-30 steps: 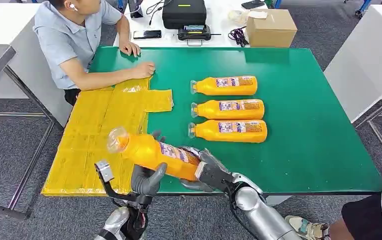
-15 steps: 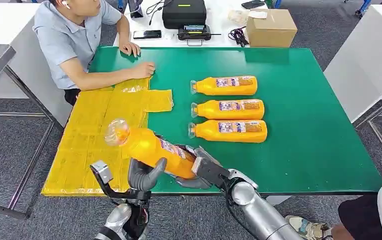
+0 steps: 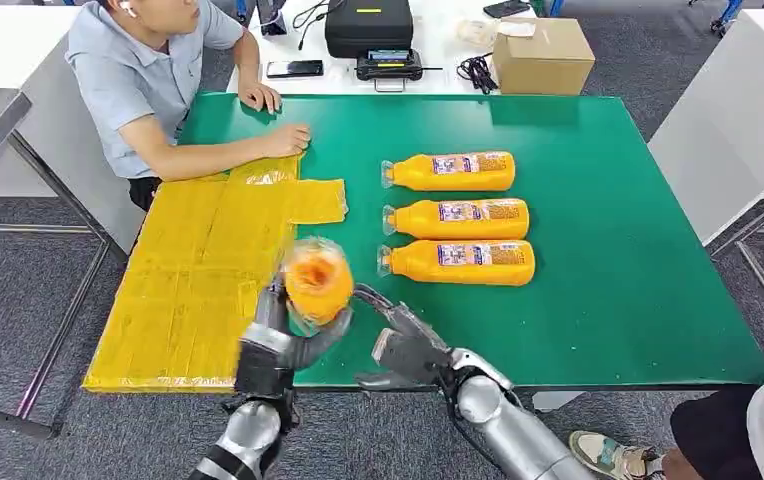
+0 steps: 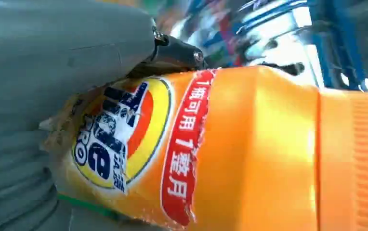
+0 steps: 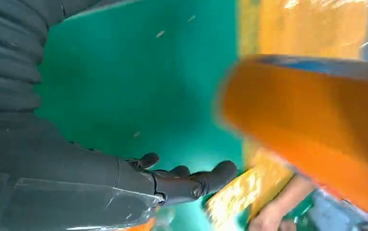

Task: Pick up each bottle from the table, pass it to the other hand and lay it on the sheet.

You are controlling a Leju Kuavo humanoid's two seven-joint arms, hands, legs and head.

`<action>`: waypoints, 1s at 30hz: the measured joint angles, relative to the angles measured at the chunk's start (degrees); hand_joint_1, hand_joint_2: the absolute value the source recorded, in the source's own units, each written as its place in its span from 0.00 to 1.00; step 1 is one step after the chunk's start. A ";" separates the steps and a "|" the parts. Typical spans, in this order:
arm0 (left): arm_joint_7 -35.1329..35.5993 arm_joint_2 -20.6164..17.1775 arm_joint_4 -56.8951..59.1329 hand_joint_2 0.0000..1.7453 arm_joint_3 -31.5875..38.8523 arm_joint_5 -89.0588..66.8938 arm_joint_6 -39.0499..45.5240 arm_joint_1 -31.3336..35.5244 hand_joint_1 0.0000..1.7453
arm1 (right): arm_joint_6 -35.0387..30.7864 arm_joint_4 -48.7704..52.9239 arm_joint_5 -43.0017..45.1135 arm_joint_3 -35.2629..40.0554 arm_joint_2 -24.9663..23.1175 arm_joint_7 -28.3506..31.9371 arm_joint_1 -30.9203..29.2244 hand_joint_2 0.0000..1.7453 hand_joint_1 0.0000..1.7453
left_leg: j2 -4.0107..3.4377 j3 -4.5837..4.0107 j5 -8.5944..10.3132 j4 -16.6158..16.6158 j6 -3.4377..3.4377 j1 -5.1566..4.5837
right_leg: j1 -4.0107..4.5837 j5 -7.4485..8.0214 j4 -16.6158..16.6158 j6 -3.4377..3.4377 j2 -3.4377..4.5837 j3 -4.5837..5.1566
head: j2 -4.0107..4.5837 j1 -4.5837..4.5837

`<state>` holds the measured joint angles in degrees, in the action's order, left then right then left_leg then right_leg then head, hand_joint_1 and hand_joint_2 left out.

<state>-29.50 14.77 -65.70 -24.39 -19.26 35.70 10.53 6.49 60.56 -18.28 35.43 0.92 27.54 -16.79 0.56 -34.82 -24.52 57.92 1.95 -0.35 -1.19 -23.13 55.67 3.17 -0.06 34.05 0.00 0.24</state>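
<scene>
Handover done, by the look of it: orange bottle point(image 3: 319, 282) gripped in left hand point(image 3: 276, 348), cap end-on to camera, poised for yellow sheet point(image 3: 198, 270) at ten o'clock. Right hand point(image 3: 404, 346) spread, empty, just beside it over the worktop point(image 3: 608, 250).

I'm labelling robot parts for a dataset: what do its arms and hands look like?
Both arms are silver metal with rounded joints. The left hand and right hand are grey with darker fingers. The wrist views show a grey ribbed cover behind each hand.
</scene>
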 measured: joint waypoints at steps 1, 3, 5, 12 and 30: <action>1.95 -0.22 -0.06 1.00 0.15 -6.05 1.40 0.16 1.00 | -1.15 -0.15 -1.19 -0.50 0.00 0.11 0.23 1.00 0.00 | 0.00 -0.01 0.00 0.00 0.00 0.00 | 0.00 0.00 0.00 0.00 0.00 0.00 | 0.00 0.00; 4.85 -0.63 -0.35 1.00 1.32 -20.34 3.36 0.24 1.00 | -2.66 -0.35 -2.90 -1.49 -0.04 0.72 0.55 1.00 0.00 | -0.02 -0.02 0.00 0.00 0.00 0.00 | 0.00 0.00 0.01 0.00 0.01 0.01 | 0.00 0.00; 6.55 -0.74 -1.25 1.00 4.93 -37.38 4.03 0.42 1.00 | -3.71 -0.35 -4.26 -2.54 -0.11 1.38 0.73 1.00 0.00 | -0.02 -0.01 0.01 0.00 0.00 0.01 | 0.00 0.00 0.01 0.00 0.01 0.01 | 0.00 0.00; 8.98 -1.62 -2.49 1.00 15.76 -54.99 4.41 1.50 1.00 | -4.63 0.18 -5.19 -4.79 -0.81 2.23 0.93 1.00 0.00 | 0.01 0.00 0.08 0.00 -0.02 0.04 | 0.02 0.01 0.04 -0.01 0.00 0.01 | 0.00 0.00; 18.59 -11.96 27.22 1.00 17.86 -64.19 3.84 15.80 0.80 | -2.75 1.79 -2.66 -6.12 -1.86 4.35 0.88 1.00 0.00 | -0.01 -0.01 0.12 0.00 -0.07 0.03 | 0.01 0.02 0.05 -0.01 0.01 0.04 | 0.00 0.02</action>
<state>-10.91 2.82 -38.48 -6.54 -83.45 39.54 26.33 3.74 62.36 -20.94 29.31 -0.94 31.89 -15.92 0.55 -34.84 -24.40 57.92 1.88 -0.31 -1.18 -23.10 55.72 3.16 -0.05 34.09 0.00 0.26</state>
